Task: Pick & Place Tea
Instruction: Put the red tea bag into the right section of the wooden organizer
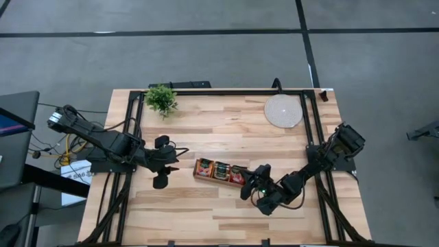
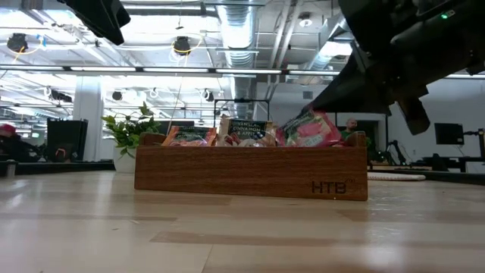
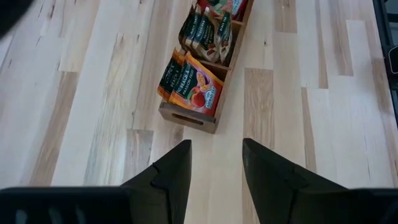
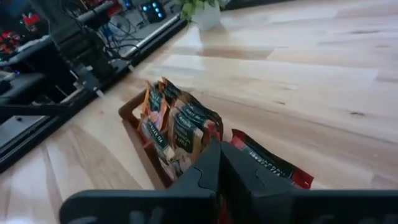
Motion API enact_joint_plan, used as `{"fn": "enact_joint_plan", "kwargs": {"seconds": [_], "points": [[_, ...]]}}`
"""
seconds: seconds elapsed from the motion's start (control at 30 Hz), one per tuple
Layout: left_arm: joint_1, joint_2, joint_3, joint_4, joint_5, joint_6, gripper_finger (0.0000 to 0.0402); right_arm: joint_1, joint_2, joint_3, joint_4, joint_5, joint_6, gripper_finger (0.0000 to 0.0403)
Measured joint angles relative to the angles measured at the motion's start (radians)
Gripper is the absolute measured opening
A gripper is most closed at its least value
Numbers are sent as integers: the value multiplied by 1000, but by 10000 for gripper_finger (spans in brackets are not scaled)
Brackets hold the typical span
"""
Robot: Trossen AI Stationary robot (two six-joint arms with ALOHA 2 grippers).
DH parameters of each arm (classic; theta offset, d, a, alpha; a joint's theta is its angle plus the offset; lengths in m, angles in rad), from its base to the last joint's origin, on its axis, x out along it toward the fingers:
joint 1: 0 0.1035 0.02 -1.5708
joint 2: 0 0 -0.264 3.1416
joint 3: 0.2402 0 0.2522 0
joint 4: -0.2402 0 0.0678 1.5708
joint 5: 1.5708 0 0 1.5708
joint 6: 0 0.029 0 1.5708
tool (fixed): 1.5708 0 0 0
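The brown wooden tray [image 1: 221,170] lies mid-table with tea sachets standing in its compartments [image 3: 198,87], [image 4: 180,127]. My right gripper [image 1: 248,182] is at the tray's right end, shut, with a red sachet [image 4: 267,167] right against its fingers; in the low view this sachet [image 2: 311,129] sticks up above the tray wall [image 2: 250,173] under the gripper [image 2: 322,102]. My left gripper [image 1: 165,162] waits open above the bare table a little left of the tray, its fingers [image 3: 177,165] pointing at the tray's end wall [image 3: 186,117]. My right gripper is shut at the upper edge of the red sachet [image 4: 239,140] over the tray's right compartment, coming slanting down from the table's right side. Its own fingers hide the place of contact. The sachet stands tilted, its lower part still inside the tray.
A small potted plant [image 1: 160,98] stands near the far-left corner and a round pale mat [image 1: 284,110] near the far-right corner. Black frame rails [image 1: 310,130] run along the table's sides. Bare wood lies in front of and behind the tray.
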Motion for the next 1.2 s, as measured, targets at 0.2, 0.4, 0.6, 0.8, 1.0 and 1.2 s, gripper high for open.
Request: {"fn": "enact_joint_plan", "kwargs": {"seconds": [0.2,0.4,0.6,0.8,1.0,1.2], "points": [[0,0,0,0,3,0,136,-31,0,0,0,-59,1,42],[0,0,0,0,18,-1,136,-42,0,0,0,-68,1,90],[0,0,0,0,19,-1,136,-38,-2,0,0,-22,13,77],[0,0,0,0,19,-1,136,-25,-2,0,5,-20,1,15],[0,0,0,0,19,-1,136,-3,-3,0,9,54,22,6],[0,0,0,0,19,-1,136,-12,-44,0,-2,12,-29,1]]}}
